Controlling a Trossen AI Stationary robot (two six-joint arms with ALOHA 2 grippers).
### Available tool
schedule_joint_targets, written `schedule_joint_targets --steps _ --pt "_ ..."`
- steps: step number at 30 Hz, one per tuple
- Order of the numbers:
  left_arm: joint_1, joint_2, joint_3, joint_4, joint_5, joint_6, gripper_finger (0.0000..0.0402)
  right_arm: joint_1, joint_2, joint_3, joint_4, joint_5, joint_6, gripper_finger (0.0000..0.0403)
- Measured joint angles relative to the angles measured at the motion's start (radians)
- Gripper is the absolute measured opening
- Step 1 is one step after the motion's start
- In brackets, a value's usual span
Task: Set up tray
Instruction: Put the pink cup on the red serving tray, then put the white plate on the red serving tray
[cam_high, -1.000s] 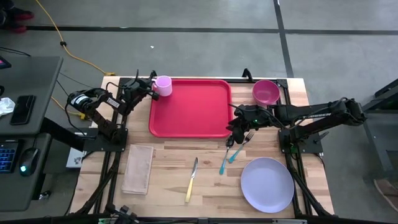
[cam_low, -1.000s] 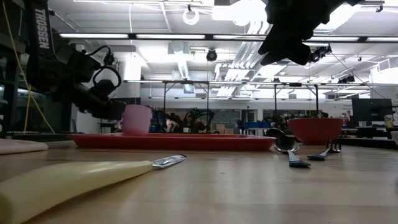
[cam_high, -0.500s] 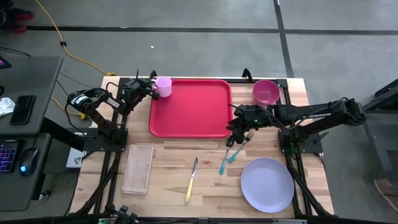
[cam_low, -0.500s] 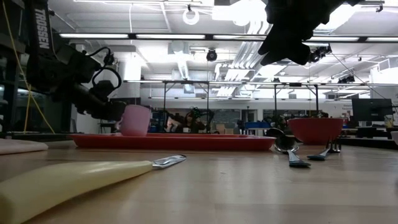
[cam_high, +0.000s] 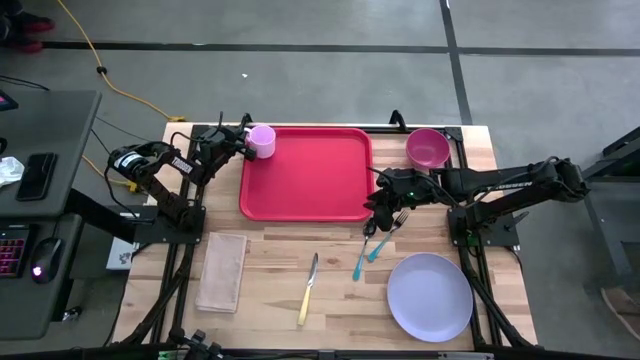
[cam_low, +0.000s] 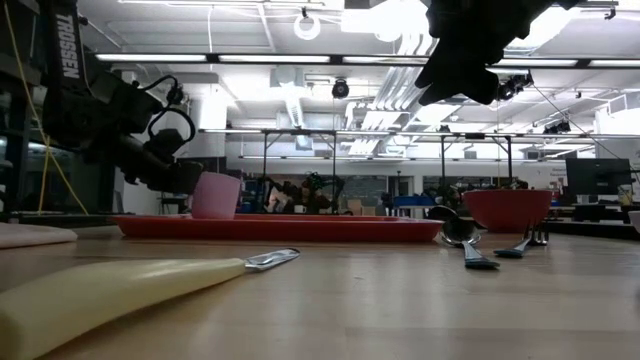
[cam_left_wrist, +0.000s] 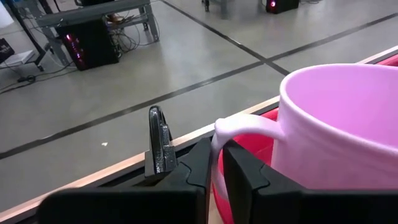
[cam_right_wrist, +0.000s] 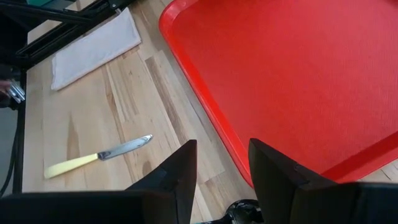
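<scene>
Low view first, operator: you are looking along the knife (cam_low: 120, 288), whose pale yellow handle is lying nearest on the wooden surface (cam_low: 400, 300), with the teal-handled fork (cam_low: 480, 258) resting farther back on the right. Beyond them the tray (cam_low: 280, 228) is sitting flat, and the pink cup (cam_low: 216, 195) is standing at its left end. Compared with a second ago, the cup is leaning slightly more to the right on the tray, while nothing else on the surface is shifting.

Your left tool (cam_left_wrist: 215, 163) is at the cup's handle (cam_left_wrist: 239, 127); in the left wrist view the thin handle is passing between its two fingers (cam_left_wrist: 199, 163), which are easing apart a little, so you are seeing a grasp that is loosening but not yet clear of the handle.

Your right tool (cam_high: 378, 203) is hovering just off the tray's near right corner, above the fork and spoon (cam_high: 368, 240), its fingers (cam_right_wrist: 180, 171) parted and grasping nothing, exactly as in the earlier frames.

From above, the tray (cam_high: 305, 172) is lying in the far middle of the surface, the folded napkin (cam_high: 222, 272) is near the left front, the lavender plate (cam_high: 430, 296) is at the right front, and the magenta bowl (cam_high: 427, 148) is sitting beside the tray's far right corner.
</scene>
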Motion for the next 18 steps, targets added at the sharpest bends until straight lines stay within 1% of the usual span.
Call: schedule_joint_targets --steps 6,10,13,18 --pt "0.0 0.0 0.0 0.0 0.0 -0.02 0.0069 0.0 0.0 0.0 -0.003 0.0 -0.002 0.0124" --pt "0.0 0.0 0.0 0.001 0.0 -0.021 0.0078 0.0 0.0 0.0 -0.003 0.0 -0.003 0.0124" --pt "0.0 0.0 0.0 0.003 0.0 -0.021 0.0096 0.0 0.0 0.0 -0.003 0.0 -0.009 0.0124" --pt "0.0 0.0 0.0 0.004 0.02 -0.022 0.0143 0.0 0.0 0.0 -0.003 0.001 -0.019 0.0124"
